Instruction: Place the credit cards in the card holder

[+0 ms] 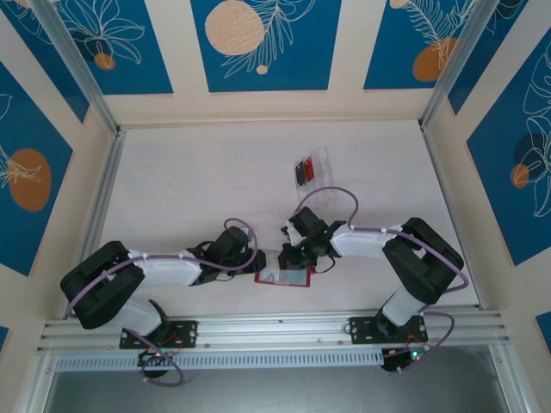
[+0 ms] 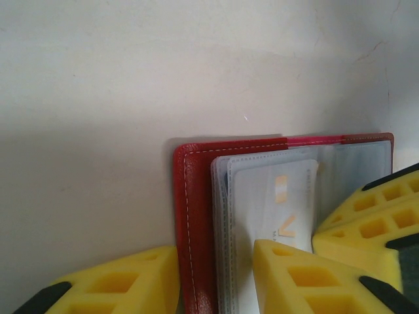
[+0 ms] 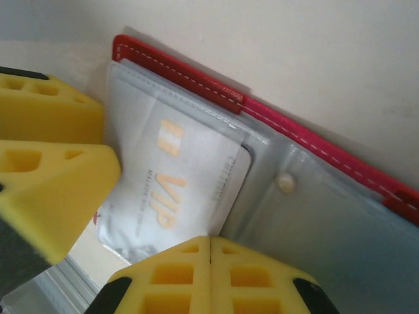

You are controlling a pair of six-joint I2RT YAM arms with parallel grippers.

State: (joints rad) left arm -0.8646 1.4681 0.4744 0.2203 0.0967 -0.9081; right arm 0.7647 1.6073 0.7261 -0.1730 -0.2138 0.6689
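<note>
Pressing with jaws together, the right gripper (image 3: 211, 239) meets the VIP card (image 3: 175, 190) sitting partly in a clear sleeve of the red card holder (image 2: 196, 216); the left gripper (image 2: 216, 275), jaws apart, straddles the holder's edge. Best push squarely along the sleeve while the left pins it.

We found the card holder (image 1: 284, 278) lying open and flat on the table (image 1: 189, 181), near its front edge and between the two arms. The left gripper (image 1: 258, 262) sat at its left end, the right gripper (image 1: 297, 258) just behind its middle. A card (image 2: 278, 203) lay inside one of the holder's sleeves (image 3: 327, 216). Farther back and slightly right stood a tray (image 1: 312, 170), well apart from the holder, with cards (image 1: 303, 171) in it.
</note>
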